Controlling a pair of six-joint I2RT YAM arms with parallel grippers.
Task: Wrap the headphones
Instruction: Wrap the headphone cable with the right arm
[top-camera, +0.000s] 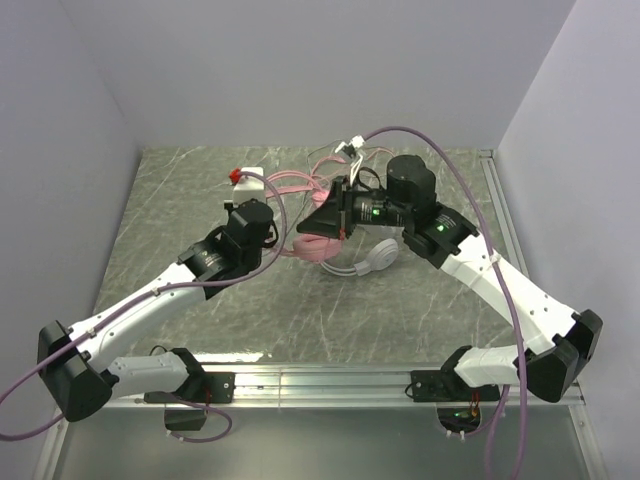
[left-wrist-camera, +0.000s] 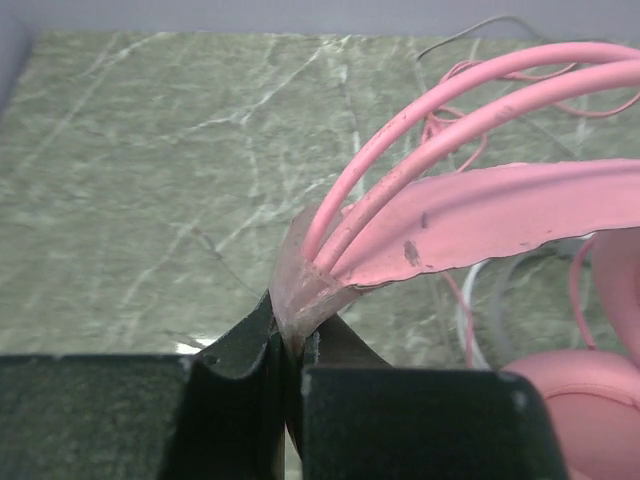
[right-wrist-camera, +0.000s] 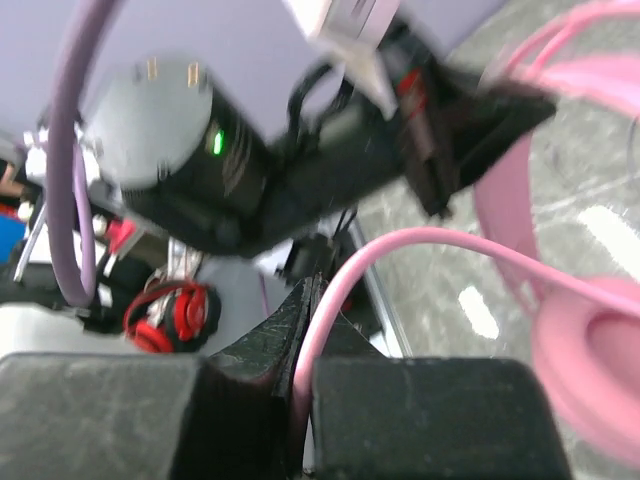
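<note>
Pink headset (left-wrist-camera: 520, 215) near middle of desk (top-camera: 200, 190), headband end pinched tight in closed left end effector (left-wrist-camera: 295, 330). Thin pink cable (right-wrist-camera: 400, 245) clamped in right end effector (right-wrist-camera: 308, 310), jaws closed on it. White headset (top-camera: 378, 258) just beside, toward right edge.

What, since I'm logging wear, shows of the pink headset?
The pink headset is all pink and plastic-looking: a flat, scuffed headband with two thin rods and a round padded earcup. It is mid-table beside the white headset. The left gripper is shut on the headband's end; the right gripper pinches its thin pink cable.
</note>
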